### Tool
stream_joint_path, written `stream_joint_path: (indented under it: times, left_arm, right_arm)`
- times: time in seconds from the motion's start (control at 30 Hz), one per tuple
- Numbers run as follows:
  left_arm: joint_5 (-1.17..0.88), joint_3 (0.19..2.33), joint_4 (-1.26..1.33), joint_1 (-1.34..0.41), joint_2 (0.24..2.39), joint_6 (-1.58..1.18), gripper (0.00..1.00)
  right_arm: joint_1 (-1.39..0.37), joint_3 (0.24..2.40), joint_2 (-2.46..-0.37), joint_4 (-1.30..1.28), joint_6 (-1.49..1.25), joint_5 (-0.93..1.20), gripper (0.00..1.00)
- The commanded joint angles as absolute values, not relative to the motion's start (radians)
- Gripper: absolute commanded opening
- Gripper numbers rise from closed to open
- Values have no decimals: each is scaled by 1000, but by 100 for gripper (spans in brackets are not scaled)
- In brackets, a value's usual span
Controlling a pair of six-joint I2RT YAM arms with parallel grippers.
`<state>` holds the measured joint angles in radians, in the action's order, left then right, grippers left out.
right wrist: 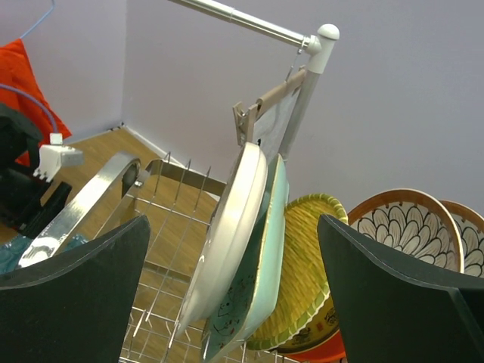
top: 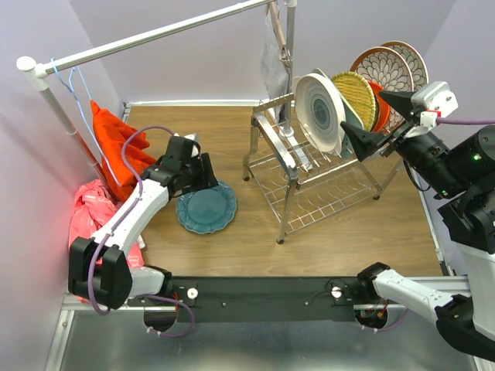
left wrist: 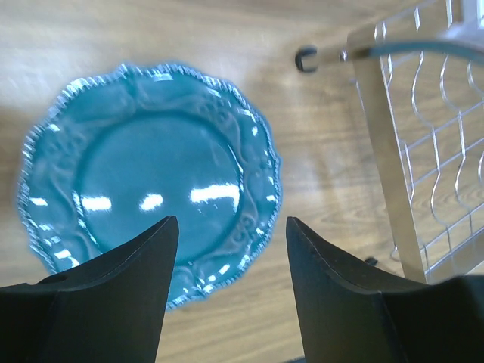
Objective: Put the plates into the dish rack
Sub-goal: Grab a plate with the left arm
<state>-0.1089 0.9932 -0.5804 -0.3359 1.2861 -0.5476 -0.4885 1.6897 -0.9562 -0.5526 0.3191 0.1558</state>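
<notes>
**Open floor at centre, crowding at upper right**

Bare wooden floor [top: 340, 239] across the lower centre and lower right of the top view, with broad passage below the dish rack [top: 309, 185]. Narrower strip of floor at centre, between the teal plate [top: 206, 207] and the rack's slanted legs.

Blocked at upper right by upright plates [top: 319, 112] packed close along the rack's top tier, with the right gripper [top: 363, 110] just beside them, jaws wide.

Barred overhead by the white rail [top: 155, 35] crossing the upper frame, with the grey cloth [top: 272, 62] hanging by the rack's far end.

Hemmed at left by the orange cloth [top: 116, 147] and pink bag [top: 87, 212].

Left gripper [top: 203, 179] over the teal plate's upper edge, jaws apart.
</notes>
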Motion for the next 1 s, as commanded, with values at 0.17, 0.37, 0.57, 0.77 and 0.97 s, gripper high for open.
stream_joint_path:
  times: [0.17, 0.37, 0.57, 0.77, 0.97]
  left_arm:
    - [-337, 783, -328, -264, 977, -612, 68]
    - [-348, 628, -299, -264, 747, -855, 67]
    - [-278, 448, -293, -264, 500, -1127, 67]
    - [-236, 347, -322, -265, 348, -1293, 67]
    - [-172, 342, -409, -264, 348, -1321, 66]
  right_arm:
    - [-482, 1631, -908, -545, 376, 395, 100]
    - [-482, 1614, -905, -545, 374, 632, 99]
    - [-483, 1617, -923, -548, 357, 718, 98]
    - [-482, 1608, -923, -546, 354, 718, 98]
    - [-482, 1591, -917, -546, 351, 715, 97]
